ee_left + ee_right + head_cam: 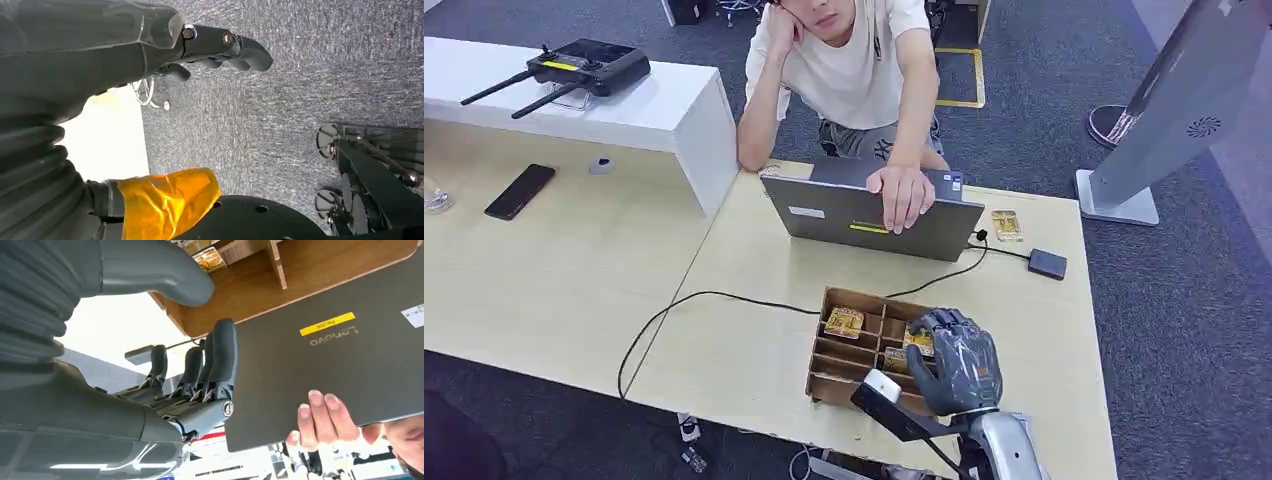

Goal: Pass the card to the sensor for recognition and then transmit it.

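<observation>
Your right hand [957,360] hovers over the cardboard divider box [839,362], fingers apart and holding nothing. Cards [845,322] lie in its compartments (1 more [1007,225] sits beside the laptop [864,215]). Your left hand [220,47] hangs over carpet, fingers loosely curled, empty. A person's hand [902,193] rests on the laptop.

Laptop [330,360] lid reads "Lenovo", seen upside down in the right wrist view. Yellow sticker [327,323] just beside the logo reads roughly "P4-208", not sure. White label [414,316] at the lid's edge: print too small to read.
</observation>
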{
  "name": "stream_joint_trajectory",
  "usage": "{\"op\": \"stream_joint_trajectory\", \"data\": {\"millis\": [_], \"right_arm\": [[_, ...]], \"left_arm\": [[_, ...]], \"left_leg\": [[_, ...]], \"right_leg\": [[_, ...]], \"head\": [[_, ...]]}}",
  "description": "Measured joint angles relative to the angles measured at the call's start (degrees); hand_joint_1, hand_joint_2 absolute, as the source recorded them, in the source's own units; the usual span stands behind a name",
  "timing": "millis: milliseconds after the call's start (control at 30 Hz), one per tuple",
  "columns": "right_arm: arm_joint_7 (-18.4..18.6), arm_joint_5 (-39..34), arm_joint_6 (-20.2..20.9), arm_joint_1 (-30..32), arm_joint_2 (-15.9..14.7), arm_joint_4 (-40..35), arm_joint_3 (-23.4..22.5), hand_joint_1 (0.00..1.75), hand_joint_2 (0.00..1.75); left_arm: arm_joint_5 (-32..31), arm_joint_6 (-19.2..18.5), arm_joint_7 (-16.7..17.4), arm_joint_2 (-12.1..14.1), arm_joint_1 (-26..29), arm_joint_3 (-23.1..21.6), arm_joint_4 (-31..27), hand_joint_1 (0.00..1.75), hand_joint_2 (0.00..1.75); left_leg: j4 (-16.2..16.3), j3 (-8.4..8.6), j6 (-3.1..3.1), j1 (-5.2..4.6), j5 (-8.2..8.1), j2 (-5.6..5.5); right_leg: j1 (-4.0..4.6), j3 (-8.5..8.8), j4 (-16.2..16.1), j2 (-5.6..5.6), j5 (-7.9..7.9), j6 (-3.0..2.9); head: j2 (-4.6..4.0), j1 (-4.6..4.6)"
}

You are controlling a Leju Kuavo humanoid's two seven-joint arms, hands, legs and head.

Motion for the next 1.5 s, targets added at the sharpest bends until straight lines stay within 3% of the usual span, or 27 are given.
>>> {"op": "stream_joint_trajectory", "data": {"millis": [267,333,800,1033,1500], "right_arm": [[-0.48,-0.68,1.07,0.09,0.0,0.72,0.26,0.94,1.75],[-0.52,-0.74,1.14,0.08,0.0,1.09,0.55,1.01,1.75],[-0.44,-0.81,0.87,-1.46,0.5,4.96,1.05,0.96,1.75],[0.07,-0.28,0.52,-2.55,0.63,6.67,1.07,1.06,1.75],[0.07,-0.13,0.74,-2.88,0.63,8.04,1.07,1.03,1.75]], "left_arm": [[0.0,-0.11,0.0,0.0,-0.01,0.0,0.0,0.0,1.75],[0.0,-0.15,0.0,0.0,-0.01,0.0,0.0,0.0,1.75],[-0.13,-0.31,0.0,0.02,-0.04,0.0,0.0,0.0,1.75],[-0.5,-0.26,0.0,0.07,-0.05,-0.02,0.0,0.0,1.75],[-0.5,-0.15,0.0,0.07,-0.04,-0.02,0.0,0.0,1.75]], "left_leg": [[0.0,-0.01,0.0,0.0,0.0,0.0],[0.0,-0.01,0.0,0.0,0.0,0.0],[0.0,-0.01,0.0,0.0,0.0,0.0],[0.0,-0.01,0.0,0.0,0.0,0.0],[0.0,0.0,0.0,0.0,0.0,0.0]], "right_leg": [[0.0,0.0,0.0,0.0,0.0,0.0],[0.0,0.0,0.0,0.0,0.0,0.0],[0.0,0.01,0.0,-0.01,0.0,0.0],[0.0,0.01,0.0,-0.01,0.0,0.0],[0.0,0.01,0.0,-0.01,0.0,0.0]], "head": [[0.0,0.02],[0.0,0.0],[0.0,0.02],[0.0,0.0],[0.0,0.0]]}}
